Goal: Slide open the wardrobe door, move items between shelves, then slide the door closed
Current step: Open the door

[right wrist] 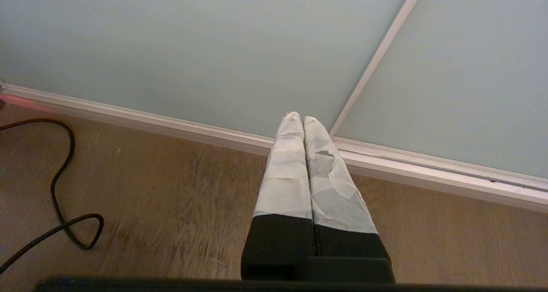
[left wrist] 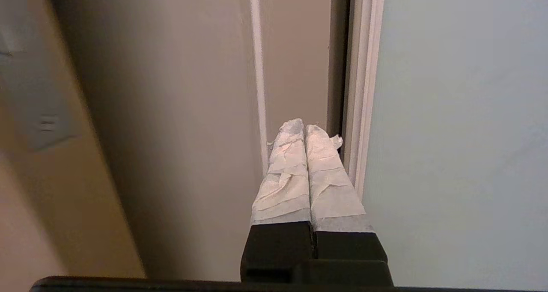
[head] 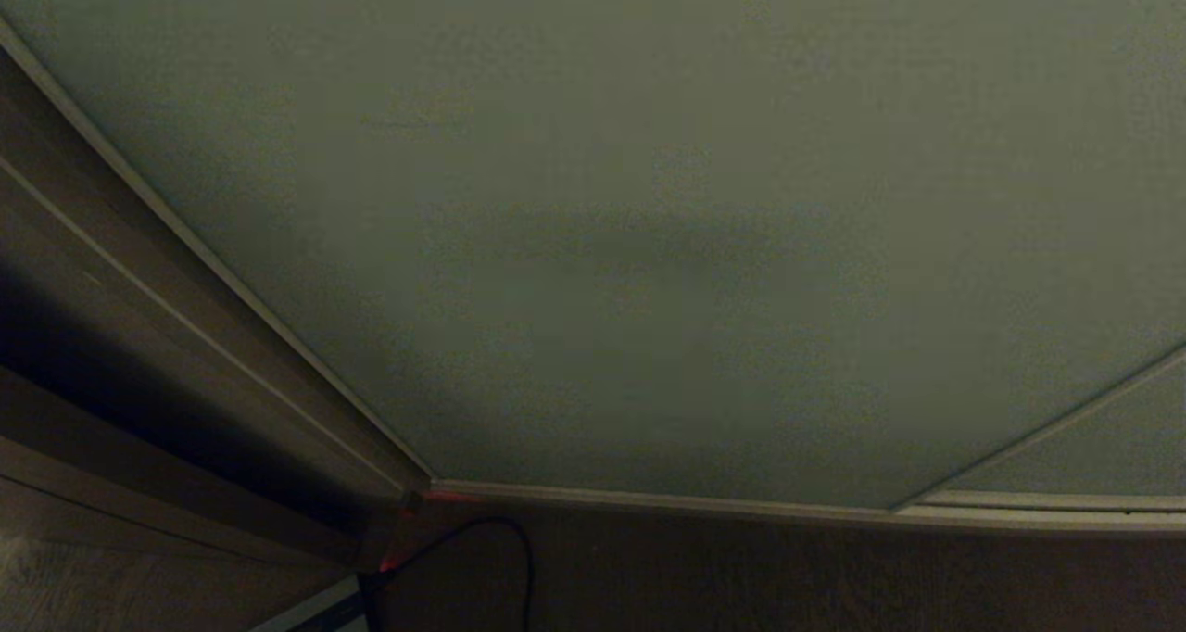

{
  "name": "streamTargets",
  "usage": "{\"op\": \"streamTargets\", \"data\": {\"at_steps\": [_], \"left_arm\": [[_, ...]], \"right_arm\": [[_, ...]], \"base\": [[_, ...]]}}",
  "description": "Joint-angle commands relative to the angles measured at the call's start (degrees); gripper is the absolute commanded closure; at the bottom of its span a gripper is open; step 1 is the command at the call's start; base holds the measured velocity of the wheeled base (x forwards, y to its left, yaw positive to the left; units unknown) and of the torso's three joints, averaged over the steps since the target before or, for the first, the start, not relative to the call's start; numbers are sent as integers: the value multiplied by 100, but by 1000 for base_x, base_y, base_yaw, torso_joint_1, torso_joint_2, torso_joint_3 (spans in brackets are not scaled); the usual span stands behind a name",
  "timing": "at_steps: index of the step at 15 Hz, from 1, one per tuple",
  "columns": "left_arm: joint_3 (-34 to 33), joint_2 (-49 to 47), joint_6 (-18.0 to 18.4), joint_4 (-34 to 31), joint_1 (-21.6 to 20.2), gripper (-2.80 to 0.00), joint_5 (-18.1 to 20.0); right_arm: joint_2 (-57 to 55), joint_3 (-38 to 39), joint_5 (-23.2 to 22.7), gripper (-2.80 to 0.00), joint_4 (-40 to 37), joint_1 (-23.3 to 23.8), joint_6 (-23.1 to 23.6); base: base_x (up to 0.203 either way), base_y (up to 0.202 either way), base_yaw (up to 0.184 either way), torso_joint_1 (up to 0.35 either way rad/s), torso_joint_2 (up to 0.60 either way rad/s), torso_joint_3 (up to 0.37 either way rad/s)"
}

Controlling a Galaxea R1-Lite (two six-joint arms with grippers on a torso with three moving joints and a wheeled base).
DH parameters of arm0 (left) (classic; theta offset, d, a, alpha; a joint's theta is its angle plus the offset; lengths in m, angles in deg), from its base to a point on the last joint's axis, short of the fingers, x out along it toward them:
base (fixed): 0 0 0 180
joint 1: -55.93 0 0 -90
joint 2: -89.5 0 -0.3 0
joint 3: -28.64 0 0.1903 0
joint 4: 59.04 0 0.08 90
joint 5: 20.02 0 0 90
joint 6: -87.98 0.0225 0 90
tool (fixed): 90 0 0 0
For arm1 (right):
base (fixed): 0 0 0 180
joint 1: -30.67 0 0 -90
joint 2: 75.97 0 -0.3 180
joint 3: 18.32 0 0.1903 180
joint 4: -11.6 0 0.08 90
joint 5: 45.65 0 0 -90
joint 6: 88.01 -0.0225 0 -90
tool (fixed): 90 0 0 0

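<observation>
Sliding wardrobe door (head: 649,243) fills nearly the whole head view – pale grey-green panel, thin light metal frame along its left edge and along the bottom. It looks closed; no shelves or cushion can be seen in any view. A second panel (head: 1093,447) of the same colour sits at the lower right, overlapping behind a slanted frame line.

Left of the door: brown wood-grain panelling (head: 120,335), dark in shadow. Below: wooden floor (head: 834,576) with a black cable (head: 514,558) looping across it near the door's lower left corner.

Neither arm shows in the head view.

Left gripper (left wrist: 305,128) – tape-wrapped fingers pressed together, nothing between them. It is raised and pointing at the narrow dark gap beside the door's light frame edge (left wrist: 364,90), tips just beside that edge; contact cannot be told.

Right gripper (right wrist: 298,117) – taped fingers also together, empty, held well above the floor and pointing toward the door's bottom rail (right wrist: 214,131)
</observation>
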Motion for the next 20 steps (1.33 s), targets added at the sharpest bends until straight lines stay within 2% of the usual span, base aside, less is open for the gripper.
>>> {"op": "streamTargets", "data": {"at_steps": [1, 5, 15, 20], "left_arm": [[128, -302, -38, 10, -38, 0, 20], [240, -572, -136, -14, -38, 0, 346], [754, -1146, -449, -245, -30, 0, 433], [837, -1262, -611, -442, -30, 0, 834]], "right_arm": [[0, 18, -3, 0, 0, 0, 3], [0, 26, -2, 0, 0, 0, 4], [0, 18, -2, 0, 0, 0, -1], [0, 24, -2, 0, 0, 0, -2]], "base": [[0, 0, 0, 0, 0, 0], [0, 0, 0, 0, 0, 0], [0, 0, 0, 0, 0, 0], [0, 0, 0, 0, 0, 0]]}}
